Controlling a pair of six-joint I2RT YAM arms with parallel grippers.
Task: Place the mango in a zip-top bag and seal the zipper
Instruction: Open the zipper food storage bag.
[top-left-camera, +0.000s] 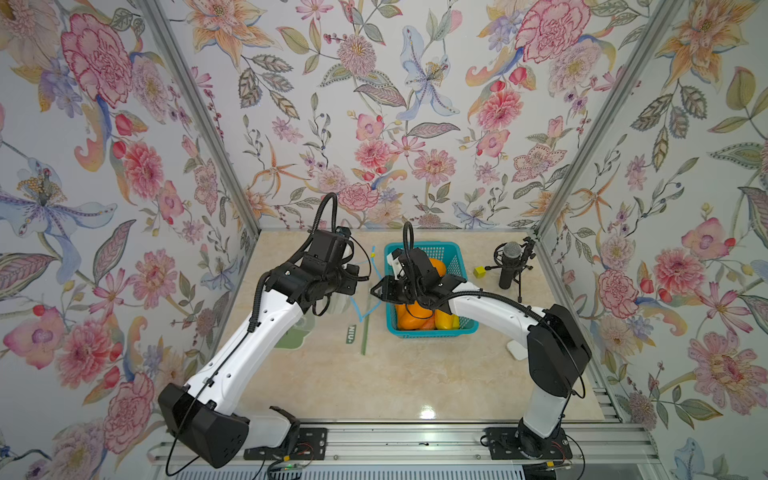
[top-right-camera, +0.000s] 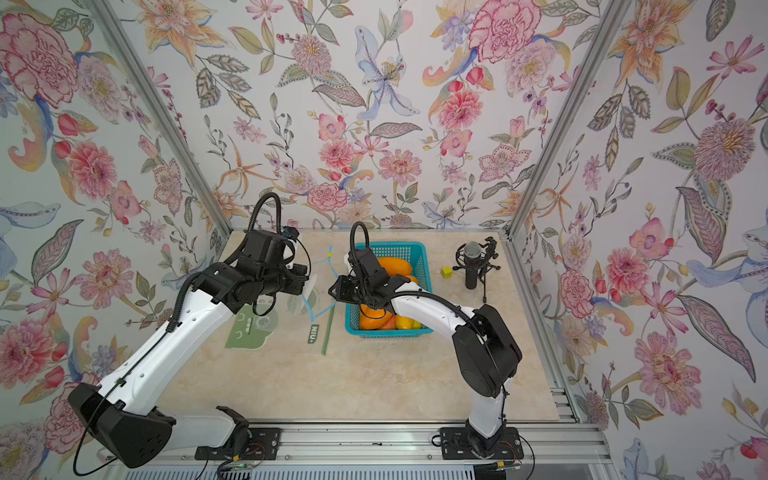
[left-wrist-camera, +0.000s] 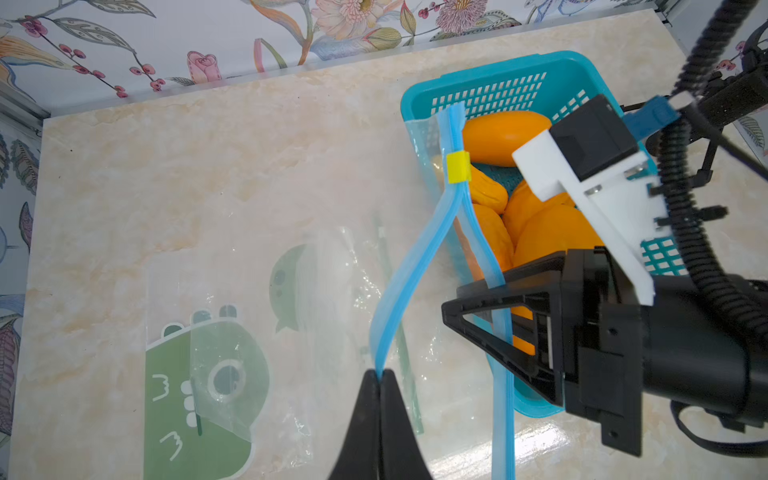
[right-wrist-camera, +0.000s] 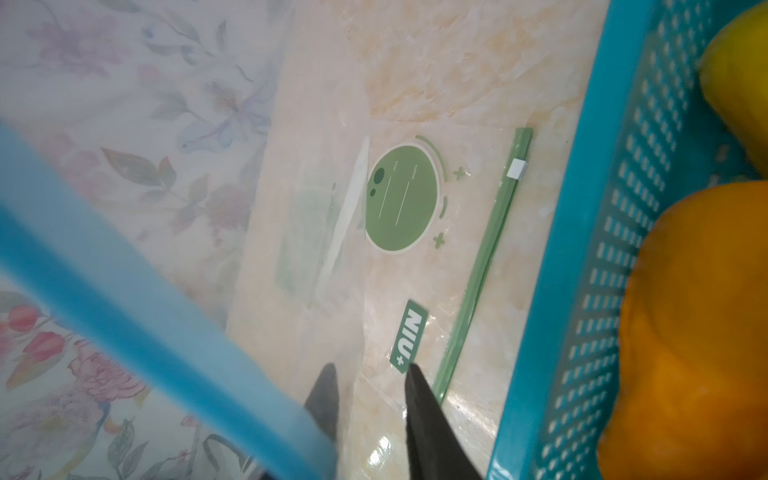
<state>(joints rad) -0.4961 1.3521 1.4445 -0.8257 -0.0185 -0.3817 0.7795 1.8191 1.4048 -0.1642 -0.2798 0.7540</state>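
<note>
- Table (top-left-camera: 374, 382): one, marble-look, floral walls on three sides.
- Arms: two. The right arm reaches across the basket (top-left-camera: 432, 331) and hides the middle mangoes in both top views.
- Basket: one, teal mesh, on the table.
- Bags: two. The blue-zip bag (left-wrist-camera: 415, 266) is lifted just beside the basket with its mouth spread. The green-zip bag (right-wrist-camera: 401, 199) lies flat under it.
- Mangoes (left-wrist-camera: 505, 135): at least four countable, all in the basket, none in a bag.
- Microphone (top-left-camera: 512, 259): one, on a stand. It shows clearly in the top views only.
- Yellow cube (top-left-camera: 481, 272): one, between the basket and the microphone.
- Left gripper (left-wrist-camera: 380, 376): fingers pinched together on the blue zip strip.
- Right gripper (right-wrist-camera: 370, 368): fingers apart, and the blue strip crosses in front of one finger.
- Sliders: the yellow slider (left-wrist-camera: 458, 167) shows in the left wrist view, the white slider (right-wrist-camera: 518, 168) only in the right wrist view.
</note>
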